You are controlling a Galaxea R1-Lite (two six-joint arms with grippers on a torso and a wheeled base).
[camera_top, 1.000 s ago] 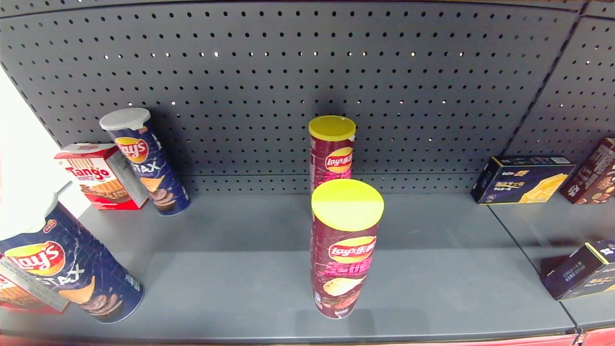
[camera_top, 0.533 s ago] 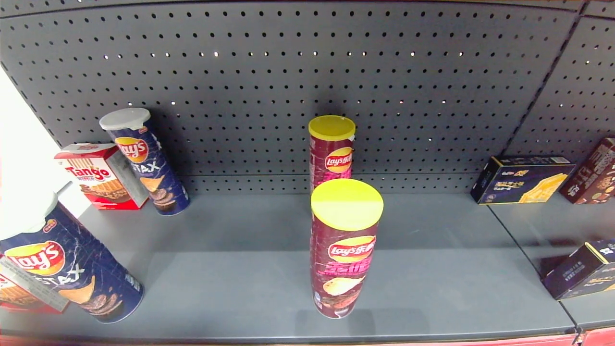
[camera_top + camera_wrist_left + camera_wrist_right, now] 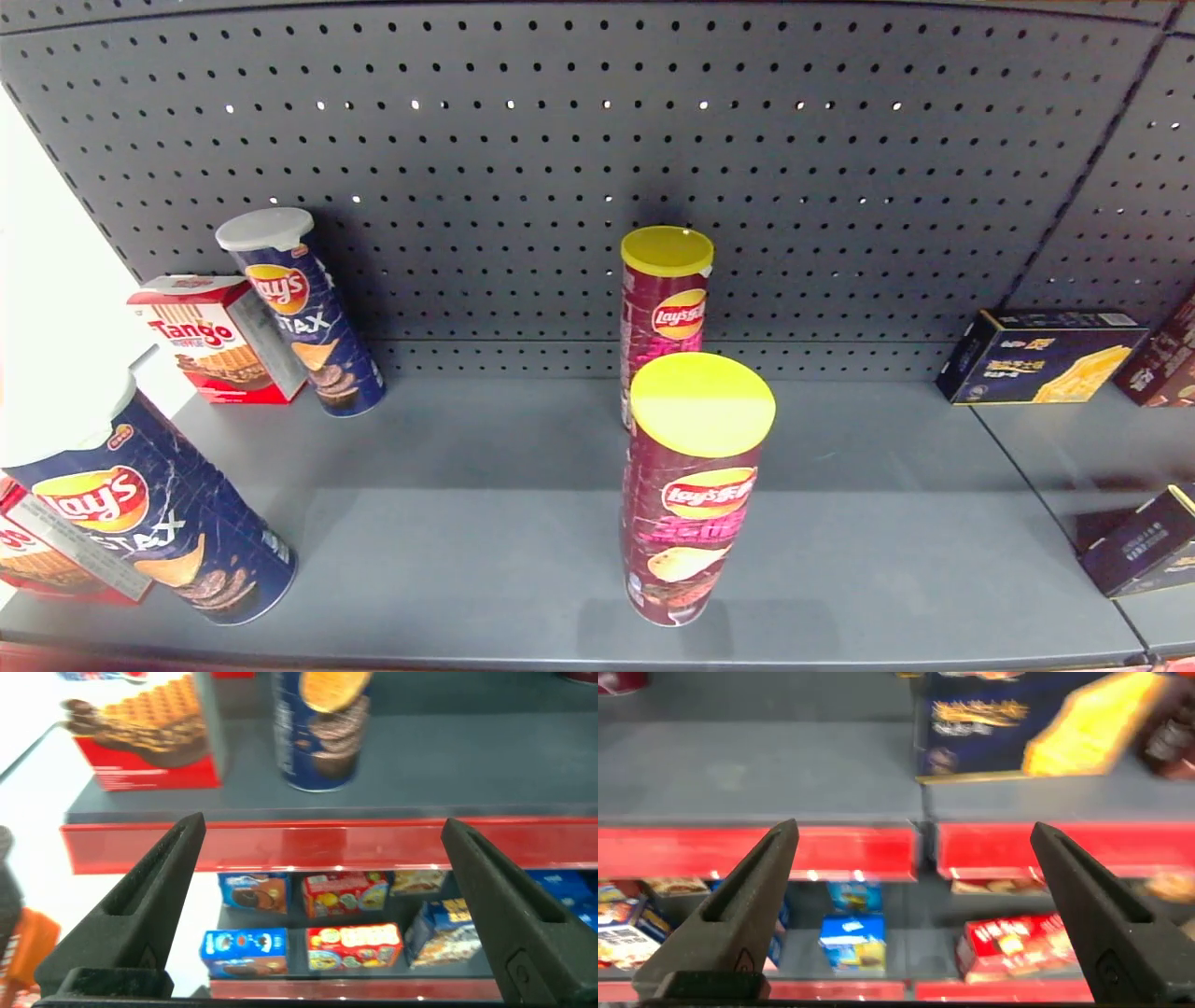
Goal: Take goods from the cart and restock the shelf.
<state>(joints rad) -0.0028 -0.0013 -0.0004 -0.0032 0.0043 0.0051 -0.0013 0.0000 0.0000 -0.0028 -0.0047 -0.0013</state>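
The left gripper [image 3: 322, 826] has its two black fingers [image 3: 140, 905] spread wide apart with nothing between them. Beyond them runs the glossy red front strip [image 3: 318, 849] of a grey metal shelf [image 3: 448, 765]. On that shelf a red cardboard box printed with wafers [image 3: 149, 728] stands near the front edge, and a dark blue cylindrical can [image 3: 322, 728] stands upright just beside it, the two apart. Below the strip, a lower level carries small snack packs in rows: a blue pack [image 3: 245, 952], a red and yellow pack [image 3: 353, 947] next to it, and a blue bag [image 3: 444, 933] further along.
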